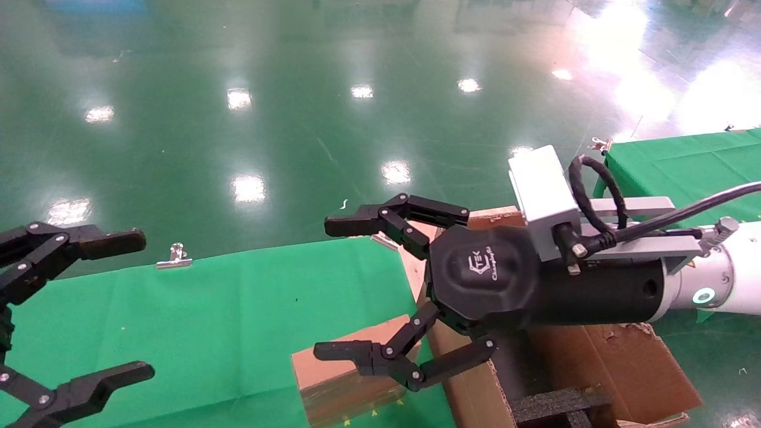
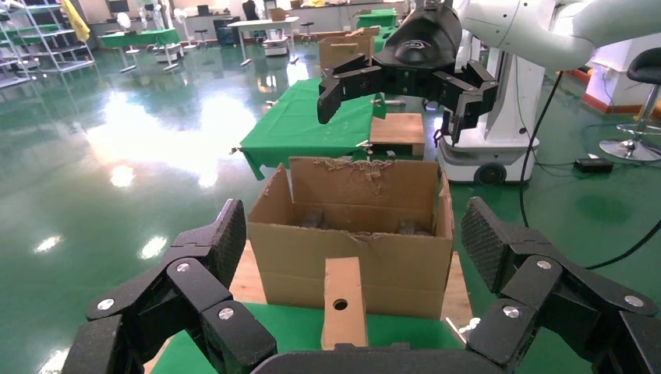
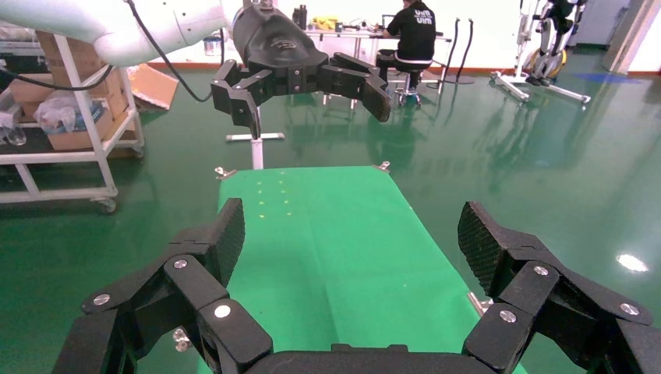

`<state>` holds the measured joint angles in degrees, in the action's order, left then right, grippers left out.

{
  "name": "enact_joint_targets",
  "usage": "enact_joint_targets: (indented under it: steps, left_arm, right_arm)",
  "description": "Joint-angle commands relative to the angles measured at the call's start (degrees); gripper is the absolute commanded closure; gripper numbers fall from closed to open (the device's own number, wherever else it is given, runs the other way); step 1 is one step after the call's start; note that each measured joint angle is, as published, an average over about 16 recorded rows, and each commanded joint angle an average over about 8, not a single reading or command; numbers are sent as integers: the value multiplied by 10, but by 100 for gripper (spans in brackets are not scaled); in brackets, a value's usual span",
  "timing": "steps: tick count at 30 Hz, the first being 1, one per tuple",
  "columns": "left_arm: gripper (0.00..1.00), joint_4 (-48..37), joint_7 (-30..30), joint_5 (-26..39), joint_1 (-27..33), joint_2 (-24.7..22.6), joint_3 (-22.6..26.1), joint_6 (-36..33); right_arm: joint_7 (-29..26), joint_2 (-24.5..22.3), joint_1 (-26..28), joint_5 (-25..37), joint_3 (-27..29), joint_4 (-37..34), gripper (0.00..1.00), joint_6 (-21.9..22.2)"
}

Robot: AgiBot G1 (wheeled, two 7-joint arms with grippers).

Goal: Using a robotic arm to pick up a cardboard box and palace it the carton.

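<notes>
The small brown cardboard box (image 1: 333,380) with a round hole stands on the green table (image 1: 208,321), right beside the large carton (image 1: 600,362) with ragged flaps and black foam (image 1: 556,407). My right gripper (image 1: 339,288), on the white arm, hovers open and empty above the box and the carton's near edge. My left gripper (image 1: 128,306) is open and empty at the table's left end. In the left wrist view the box (image 2: 344,304) stands in front of the carton (image 2: 351,249), between my left gripper's (image 2: 355,241) spread jaws. The right wrist view shows my right gripper (image 3: 351,234) open over bare green cloth; the box is out of that view.
Metal clips (image 1: 173,257) hold the cloth at the table's far edge. A second green table (image 1: 684,166) stands at the far right. The carton rests on a wooden board (image 2: 240,274). A shelf cart (image 3: 62,117) and a seated person (image 3: 413,31) are far off.
</notes>
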<state>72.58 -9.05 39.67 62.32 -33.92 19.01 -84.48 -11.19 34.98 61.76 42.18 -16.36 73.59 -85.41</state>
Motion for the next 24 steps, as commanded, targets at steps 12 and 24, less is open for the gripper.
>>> enact_joint_targets:
  steps: [12, 24]
  left_arm:
    - [0, 0, 0, 0, 0, 0, 0, 0]
    - [100, 0, 0, 0, 0, 0, 0, 0]
  right_arm:
    - [0, 0, 0, 0, 0, 0, 0, 0]
    - [1, 0, 0, 0, 0, 0, 0, 0]
